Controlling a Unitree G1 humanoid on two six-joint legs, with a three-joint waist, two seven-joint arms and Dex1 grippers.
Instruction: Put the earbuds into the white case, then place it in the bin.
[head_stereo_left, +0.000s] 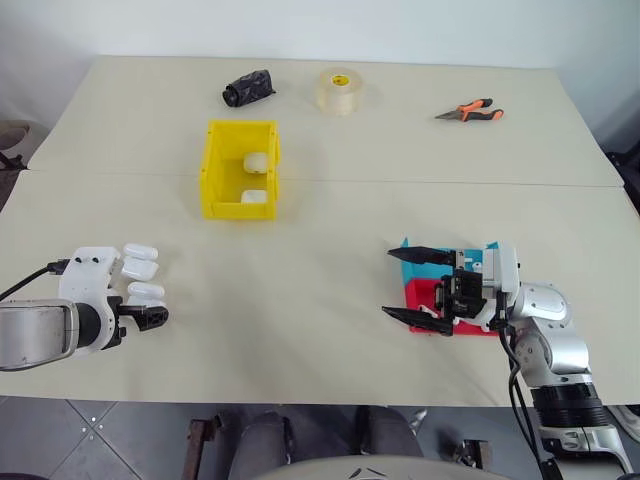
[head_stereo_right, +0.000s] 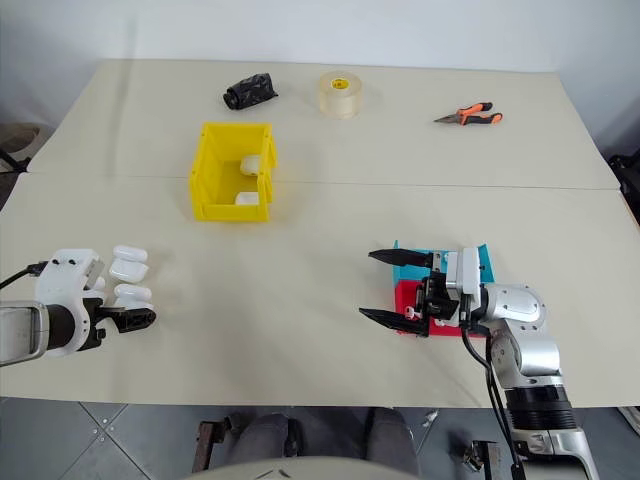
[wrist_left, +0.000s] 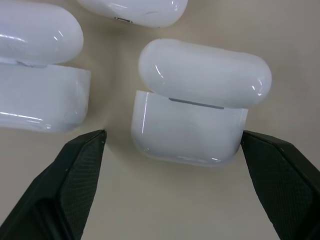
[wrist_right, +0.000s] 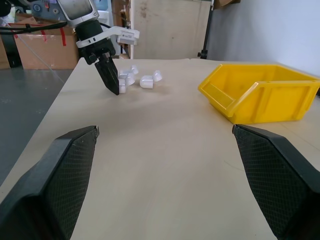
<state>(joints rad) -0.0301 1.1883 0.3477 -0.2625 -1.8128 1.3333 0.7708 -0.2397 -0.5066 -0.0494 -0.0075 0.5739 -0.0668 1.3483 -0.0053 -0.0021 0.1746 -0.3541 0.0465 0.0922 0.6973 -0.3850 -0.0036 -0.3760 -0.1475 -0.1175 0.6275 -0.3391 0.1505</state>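
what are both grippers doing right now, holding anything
left gripper: open, holding nothing, fingers astride a white case.
right gripper: open, empty.

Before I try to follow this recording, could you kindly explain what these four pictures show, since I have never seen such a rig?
It is a humanoid robot with two arms, each ending in a gripper of two black fingers. The two wide pictures come from cameras in its head, looking down over a beige table. The other two come from a camera on each wrist, looking along that gripper's fingers.

The left gripper is open and holds nothing. It hangs over a cluster of white cases, and its wrist camera shows one open case between its fingers. The right gripper is also open and empty, above red and teal trays.

Farther back stand a yellow bin with white cases in it, a black bundle, a tape roll and pliers.
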